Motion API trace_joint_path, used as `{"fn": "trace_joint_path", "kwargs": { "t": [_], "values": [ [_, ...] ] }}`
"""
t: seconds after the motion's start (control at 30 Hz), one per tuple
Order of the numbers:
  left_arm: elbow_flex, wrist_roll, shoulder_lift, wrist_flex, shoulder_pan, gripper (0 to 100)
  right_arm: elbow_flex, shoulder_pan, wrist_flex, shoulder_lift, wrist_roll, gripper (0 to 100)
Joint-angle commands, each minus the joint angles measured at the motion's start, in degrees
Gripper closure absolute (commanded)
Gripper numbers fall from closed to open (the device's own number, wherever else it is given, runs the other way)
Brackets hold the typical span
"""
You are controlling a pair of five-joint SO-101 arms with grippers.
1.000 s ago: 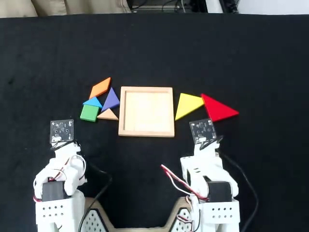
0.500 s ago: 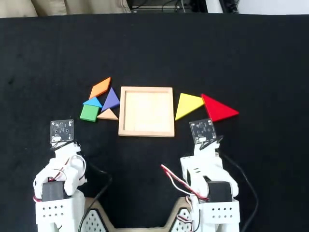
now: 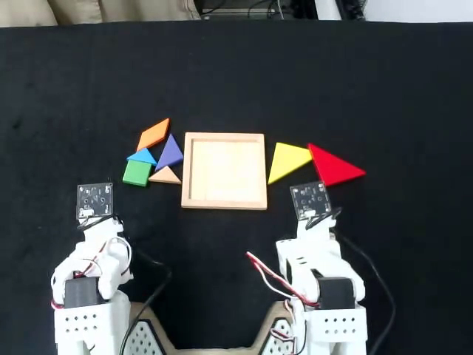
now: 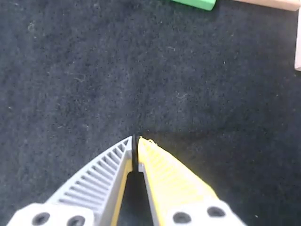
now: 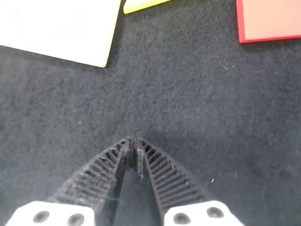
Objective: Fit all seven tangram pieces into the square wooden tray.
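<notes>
Tray of pale wood (image 3: 224,137), square, mid-tabletop; seven flat coloured tangram pieces (image 3: 284,160) flank it. Left pincer (image 4: 135,139) and right pincer (image 5: 134,140) together, empty. We judge pieces light, rigid: pinch across opposite edges.

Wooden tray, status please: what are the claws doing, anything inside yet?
Left gripper shut, right gripper shut, both over bare cloth. Tray: no pieces in, all seven lie beside it. Nothing blocking the path.

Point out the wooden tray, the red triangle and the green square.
wooden tray (image 3: 185,170), high view, left rim.
red triangle (image 3: 332,167), high view, centre of face.
green square (image 3: 137,174), high view, centre of face.
</notes>
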Motion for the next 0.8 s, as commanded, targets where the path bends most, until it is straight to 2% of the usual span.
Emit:
{"fn": "trace_joint_path", "kwargs": {
  "t": [0.0, 0.1, 0.17, 0.37, 0.47, 0.6, 0.67, 0.77],
  "values": [
    [0.7, 0.6, -0.3, -1.5, 0.0, 97, -0.5, -1.0, 0.1, -3.7, 0.2, 98.7],
    [-1.5, 0.9, -1.1, -7.1, -0.7, 97, -0.5, -0.9, -0.5, -3.8, 0.1, 98.7],
    [-4.1, 1.0, -3.0, -10.5, -0.7, 97, -0.7, -0.9, -4.7, -3.8, 0.1, 98.7],
    [-11.8, 0.5, -5.4, -12.4, 0.0, 97, -0.8, -0.7, -29.6, -3.8, 0.4, 98.6],
    [-13.2, -0.2, -5.3, -12.7, 3.6, 97, -0.6, -0.4, -40.2, -3.6, 0.4, 98.6],
    [-12.0, -8.7, -5.3, -12.7, 9.3, 97, -0.6, -0.1, -41.1, -3.6, 0.4, 97.5],
    [-11.8, -12.0, -5.3, -13.9, 11.7, 97, -0.6, 0.1, -40.8, -3.6, 0.4, 92.4],
    [-11.5, -9.3, -5.3, -20.0, 14.5, 97, -0.6, 0.2, -40.6, -3.6, 0.4, 81.6]
  ]
}}
